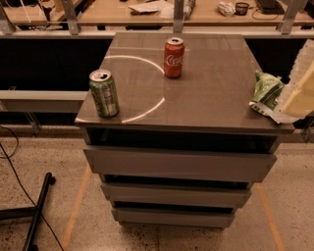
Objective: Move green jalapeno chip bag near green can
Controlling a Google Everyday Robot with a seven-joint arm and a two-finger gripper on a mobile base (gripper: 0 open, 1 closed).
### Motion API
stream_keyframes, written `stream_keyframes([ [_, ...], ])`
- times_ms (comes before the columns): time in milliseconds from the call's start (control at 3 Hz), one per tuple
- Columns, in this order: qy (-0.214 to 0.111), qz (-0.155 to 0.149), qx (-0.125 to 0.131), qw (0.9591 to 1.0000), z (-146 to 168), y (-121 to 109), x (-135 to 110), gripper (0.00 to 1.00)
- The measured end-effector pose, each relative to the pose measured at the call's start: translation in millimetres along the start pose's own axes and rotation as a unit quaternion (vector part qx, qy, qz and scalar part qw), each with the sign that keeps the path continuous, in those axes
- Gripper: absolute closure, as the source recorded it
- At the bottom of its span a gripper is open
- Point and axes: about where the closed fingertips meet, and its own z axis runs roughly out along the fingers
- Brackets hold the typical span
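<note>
At the bottom left, nearest us, we see a black bar (38,215) lying on the speckled floor (162,240) with a thin cable (13,176) curving beside it. Orange tape lines (76,206) run along the floor on both sides of a grey cabinet (176,164) with three drawer fronts stepped one below the other.

On its glossy top (211,98), at the front left corner, the green can (104,93) stands upright with its silver top open. It carries a white label panel whose small print we cannot read. Towards the back, near the middle, a red can (173,58) stands upright, and we can read the white Coca-Cola script on it. The two cans are well apart.

The green jalapeno chip bag (266,93) sits crumpled at the right edge of the top, far across from the green can. Its darker print is not legible to us. The gripper (294,95) comes in pale from the right border, in front of the bag in our view. We cannot tell whether it is wide, narrow or holding the bag.

Behind the cabinet a wooden desk (122,10) holds papers and small items.
</note>
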Motion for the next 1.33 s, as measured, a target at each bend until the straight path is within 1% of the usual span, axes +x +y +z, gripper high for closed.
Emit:
stream_keyframes([
  [333, 0.000, 0.000, 0.000, 1.0000, 0.0, 0.0, 0.0, 0.00],
  [667, -0.002, 0.006, 0.008, 0.9999, 4.2, -10.6, 6.5, 0.00],
  [1000, -0.008, 0.016, 0.008, 0.9998, 25.2, -27.8, 24.8, 0.00],
  [1333, -0.013, 0.033, -0.005, 0.9994, 57.4, -40.1, 49.3, 0.00],
])
